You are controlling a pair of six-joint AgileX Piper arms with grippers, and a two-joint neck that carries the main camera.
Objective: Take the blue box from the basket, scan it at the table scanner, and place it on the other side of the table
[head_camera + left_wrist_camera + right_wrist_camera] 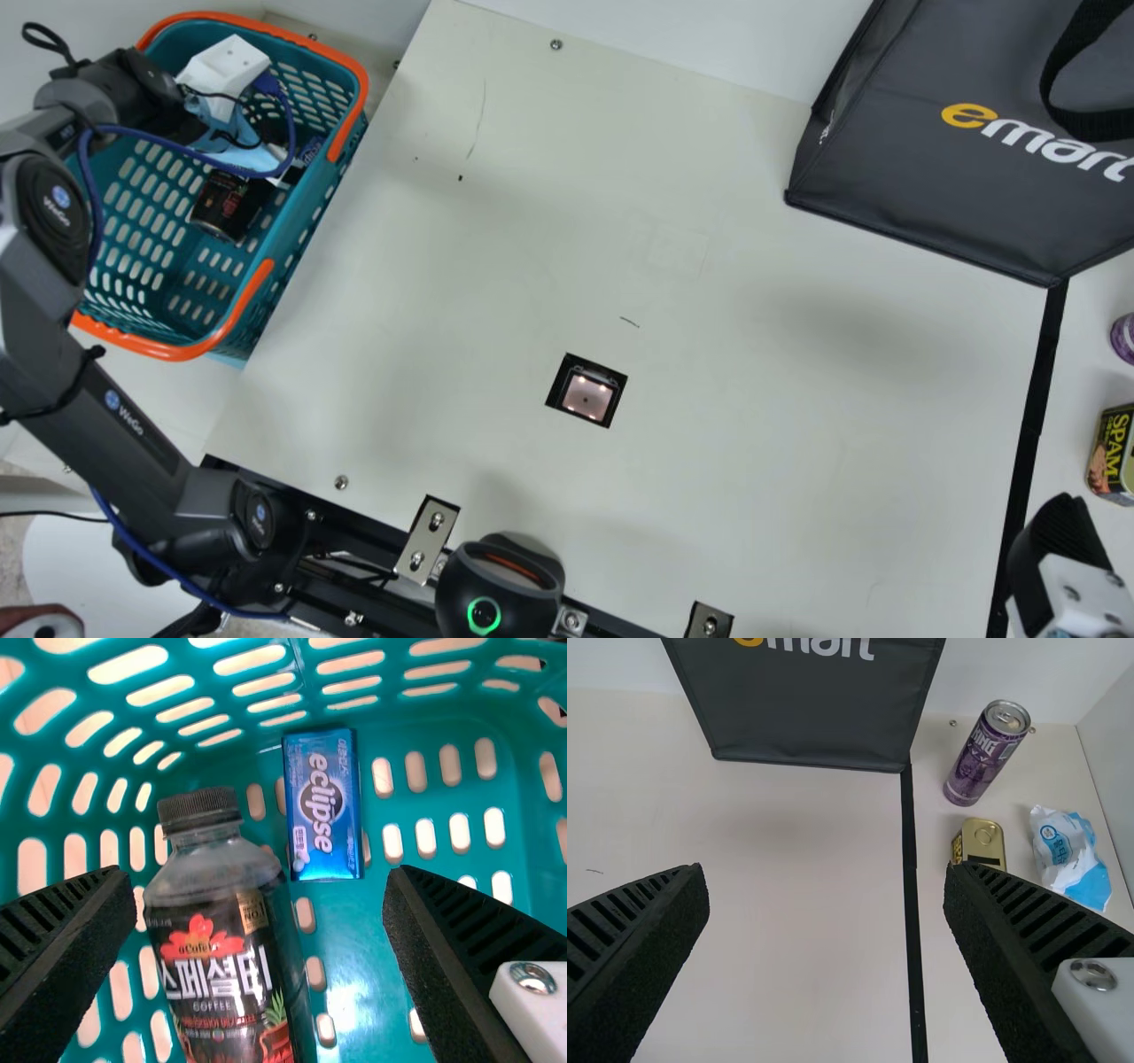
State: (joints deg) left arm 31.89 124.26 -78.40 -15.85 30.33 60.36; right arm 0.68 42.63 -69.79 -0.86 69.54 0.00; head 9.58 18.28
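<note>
Bottle beside blue box

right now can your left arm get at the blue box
Likely yes: the left end effector is open, and nothing covers the box, though the bottle lies close beside it.

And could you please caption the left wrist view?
Open left gripper over the blue box and bottle in the basket.

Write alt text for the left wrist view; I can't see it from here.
The left gripper is open over the blue box, which lies in a teal slotted basket beside a dark coffee bottle with a black cap. Neither the box nor the bottle is gripped.
</note>
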